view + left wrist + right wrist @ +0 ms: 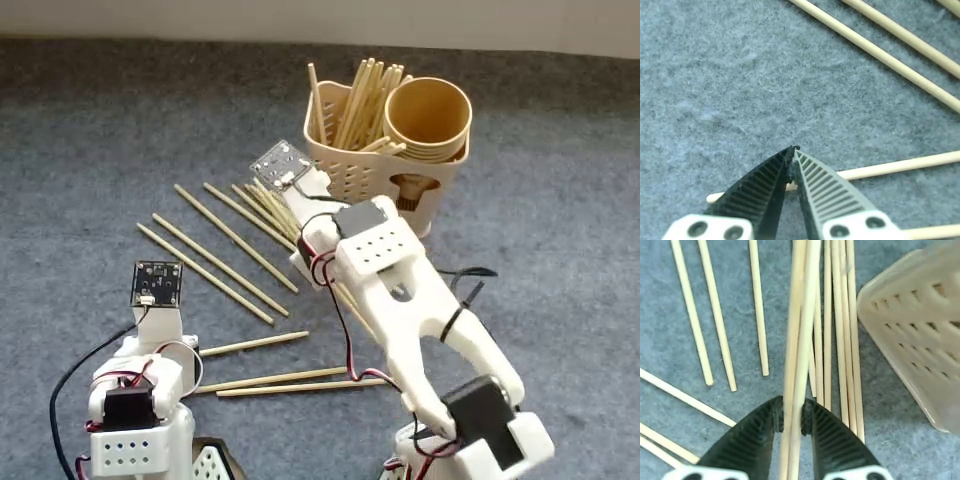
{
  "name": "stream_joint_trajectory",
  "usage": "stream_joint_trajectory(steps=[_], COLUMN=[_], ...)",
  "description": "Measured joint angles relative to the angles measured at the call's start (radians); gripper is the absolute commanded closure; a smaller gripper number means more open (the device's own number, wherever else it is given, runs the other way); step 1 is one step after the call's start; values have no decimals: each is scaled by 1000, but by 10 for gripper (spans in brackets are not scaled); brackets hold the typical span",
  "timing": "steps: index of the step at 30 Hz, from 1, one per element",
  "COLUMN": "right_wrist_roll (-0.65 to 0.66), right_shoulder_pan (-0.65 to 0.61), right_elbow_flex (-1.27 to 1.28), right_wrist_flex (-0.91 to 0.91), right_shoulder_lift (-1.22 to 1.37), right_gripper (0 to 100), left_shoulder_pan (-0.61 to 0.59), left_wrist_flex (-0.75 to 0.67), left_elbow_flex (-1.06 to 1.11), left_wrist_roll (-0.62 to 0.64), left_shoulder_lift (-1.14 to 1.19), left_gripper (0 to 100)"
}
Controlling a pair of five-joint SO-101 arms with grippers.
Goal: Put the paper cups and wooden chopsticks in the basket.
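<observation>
Right arm [400, 290]: nearest in the high view, running from lower right to centre; white plastic shells, stretched out toward the basket.
Left arm [140, 410]: lower left, folded back near its base.
Basket [350, 180]: upper centre; cream plastic with slotted walls, standing upright.
Paper cups [428, 120]: tan and smooth, nested in one stack inside the basket's right side.
Stowed chopsticks [365, 100]: a sheaf leaning upright in the basket, beside the cups.
Loose chopsticks [215, 255]: centre left and lower centre, fanned flat on the mat; thin, pale, round wood.
Mat [100, 130]: grey, felt-like and nappy.
Left gripper [792, 149]: bottom centre of the left wrist view; ribbed fingers, one black and one grey, pinched together on nothing.
Single chopstick [900, 165]: lying on the mat, crossing beneath those tips.
Right gripper [791, 412]: bottom centre of the right wrist view; black ribbed fingers clamped on the held pair.
Held pair [800, 330]: two sticks running up the frame, above a bundle on the mat, with the basket wall [910, 330] at right.
Risk, pivot: long smooth sticks gripped at one spot, likely to swivel or slide out when lifted.
Risk, snag: free ends may catch the basket rim or nudge the light basket over.
</observation>
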Motion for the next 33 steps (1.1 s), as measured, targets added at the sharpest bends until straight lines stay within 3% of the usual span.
stream_joint_trajectory(steps=[7, 18, 26, 33], right_wrist_roll=[-109, -124, -124, -124], right_shoulder_pan=[2, 3, 3, 34], right_elbow_flex=[170, 315, 315, 315], right_wrist_flex=[-161, -419, -611, -891], right_shoulder_lift=[-267, -594, -672, -674], right_gripper=[994, 994, 994, 994], left_shoulder_pan=[0, 0, 0, 0], left_wrist_flex=[0, 0, 0, 0], left_elbow_flex=[0, 0, 0, 0], left_wrist_roll=[0, 0, 0, 0], left_shoulder_lift=[0, 0, 0, 0], left_gripper=[995, 995, 995, 995])
